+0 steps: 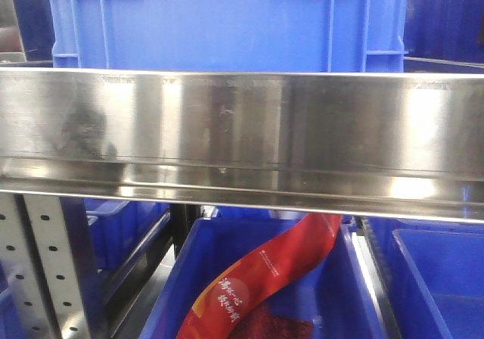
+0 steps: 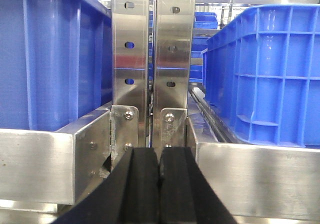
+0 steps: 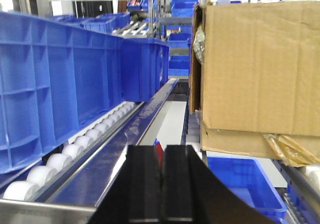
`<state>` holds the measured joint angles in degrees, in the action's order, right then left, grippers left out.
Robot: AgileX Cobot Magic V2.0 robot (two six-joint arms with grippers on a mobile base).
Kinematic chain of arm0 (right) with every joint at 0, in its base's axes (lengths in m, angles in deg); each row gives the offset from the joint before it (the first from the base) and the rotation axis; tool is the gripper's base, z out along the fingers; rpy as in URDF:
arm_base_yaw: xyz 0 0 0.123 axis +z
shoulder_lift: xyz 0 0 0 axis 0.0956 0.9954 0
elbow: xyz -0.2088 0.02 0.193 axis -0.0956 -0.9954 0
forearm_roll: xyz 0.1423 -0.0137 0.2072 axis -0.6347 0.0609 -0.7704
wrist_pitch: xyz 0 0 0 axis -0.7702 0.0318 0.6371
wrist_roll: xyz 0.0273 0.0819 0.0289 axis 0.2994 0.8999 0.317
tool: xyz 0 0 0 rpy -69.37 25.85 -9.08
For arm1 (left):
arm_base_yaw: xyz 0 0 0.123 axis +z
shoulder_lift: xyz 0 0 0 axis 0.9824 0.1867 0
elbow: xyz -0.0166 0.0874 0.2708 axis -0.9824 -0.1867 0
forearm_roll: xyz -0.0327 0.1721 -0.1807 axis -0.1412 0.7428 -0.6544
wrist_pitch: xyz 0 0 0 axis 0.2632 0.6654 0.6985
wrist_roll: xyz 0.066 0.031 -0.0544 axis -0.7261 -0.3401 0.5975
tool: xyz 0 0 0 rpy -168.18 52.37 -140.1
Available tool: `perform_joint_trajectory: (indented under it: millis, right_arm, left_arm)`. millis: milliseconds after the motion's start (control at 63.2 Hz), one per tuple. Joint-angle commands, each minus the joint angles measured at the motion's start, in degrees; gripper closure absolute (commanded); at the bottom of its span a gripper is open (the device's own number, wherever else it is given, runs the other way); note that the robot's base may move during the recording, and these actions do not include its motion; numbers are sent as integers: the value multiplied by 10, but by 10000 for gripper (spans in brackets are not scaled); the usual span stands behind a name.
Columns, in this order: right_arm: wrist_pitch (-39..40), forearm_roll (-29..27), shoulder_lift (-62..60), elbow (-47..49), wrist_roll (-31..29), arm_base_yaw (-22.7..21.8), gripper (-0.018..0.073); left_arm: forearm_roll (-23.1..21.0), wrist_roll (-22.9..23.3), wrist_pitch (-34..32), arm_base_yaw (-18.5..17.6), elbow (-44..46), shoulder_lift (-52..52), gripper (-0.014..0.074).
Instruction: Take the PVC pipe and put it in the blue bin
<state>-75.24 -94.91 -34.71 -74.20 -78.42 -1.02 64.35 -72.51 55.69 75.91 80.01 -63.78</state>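
No PVC pipe showed anywhere | left black gripper pressed closed, empty | right black gripper likewise | large blue plastic bin upper frame, contents hidden | progress undeterminable

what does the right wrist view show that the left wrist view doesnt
Only the right wrist view shows a cardboard box, a row of white rollers beside a blue bin, and the right gripper, its jaws together. Only the left wrist view shows two perforated steel uprights bolted to a steel shelf rail, with the left gripper, its jaws together, in front of them. Both show blue bins on metal shelving, more racks behind, and no PVC pipe.
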Motion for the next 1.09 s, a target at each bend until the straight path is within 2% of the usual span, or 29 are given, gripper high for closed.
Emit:
perform_joint_trajectory:
  millis: [0,111,396,538,1076]
  right_arm:
    - [35,14,-1,-17,16,-3,721]
    - [63,14,-1,-39,16,-3,721]
    - [75,14,-1,-51,23,-3,721]
    - [142,14,-1,-60,23,-3,721]
    - [120,14,-1,-60,23,-3,721]
  left_arm:
    - [-2,1,-9,3,1,-2,707]
    - [-2,1,-9,3,1,-2,707]
    - [-2,1,-9,3,1,-2,707]
    - [-2,1,-9,3,1,-2,707]
    - [-2,1,-9,3,1,-2,707]
